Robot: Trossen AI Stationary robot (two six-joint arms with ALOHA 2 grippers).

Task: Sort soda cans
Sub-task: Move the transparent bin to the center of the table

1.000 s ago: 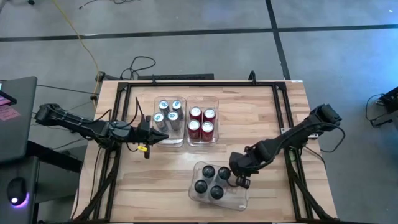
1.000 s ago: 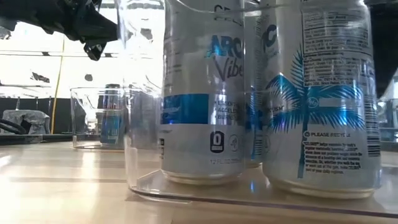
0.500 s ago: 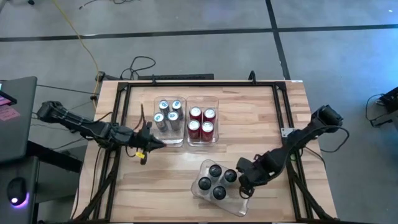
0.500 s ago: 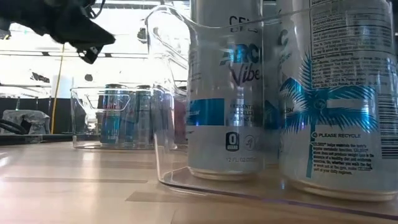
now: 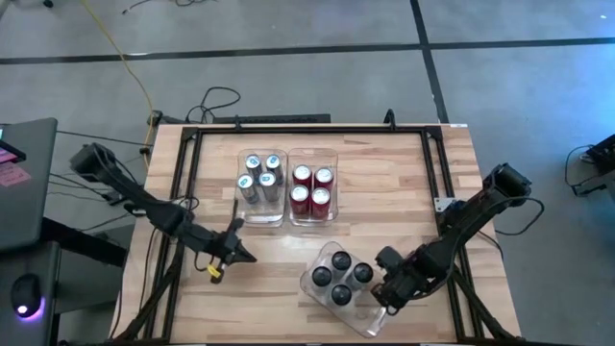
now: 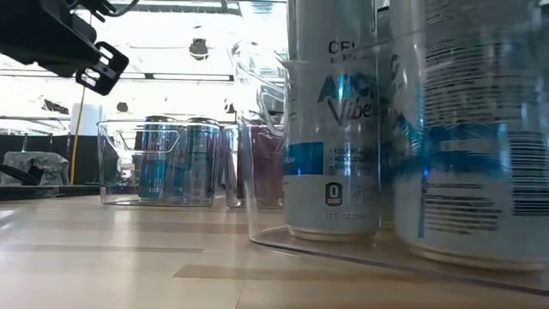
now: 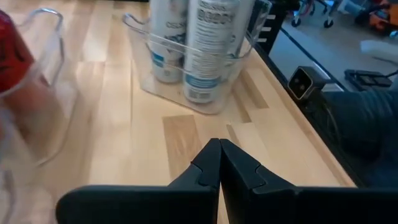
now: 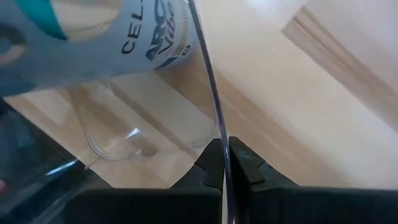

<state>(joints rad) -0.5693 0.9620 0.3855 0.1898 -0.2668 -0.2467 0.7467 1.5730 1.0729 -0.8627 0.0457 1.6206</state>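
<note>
Gripping the wall of the near bin (image 5: 370, 309), the right tool (image 5: 387, 296) looks set to drag it w/ its four dark cans (image 5: 339, 279); red cans (image 5: 311, 190) and silver-blue cans (image 5: 258, 176) sit binned beyond. Left wrist view: left tool (image 7: 219, 163) clenched, empty, above worktop (image 7: 124, 149) beside that bin. Right wrist view: fingers pinch the clear wall.

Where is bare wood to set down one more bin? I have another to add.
The widest bare patch is the table's right half, beside the red-can bin. A smaller one lies between the left claw and the dark-can bin. Crowded: that bin's wall, pinched by the right claw, and the two touching bins at the back.
</note>
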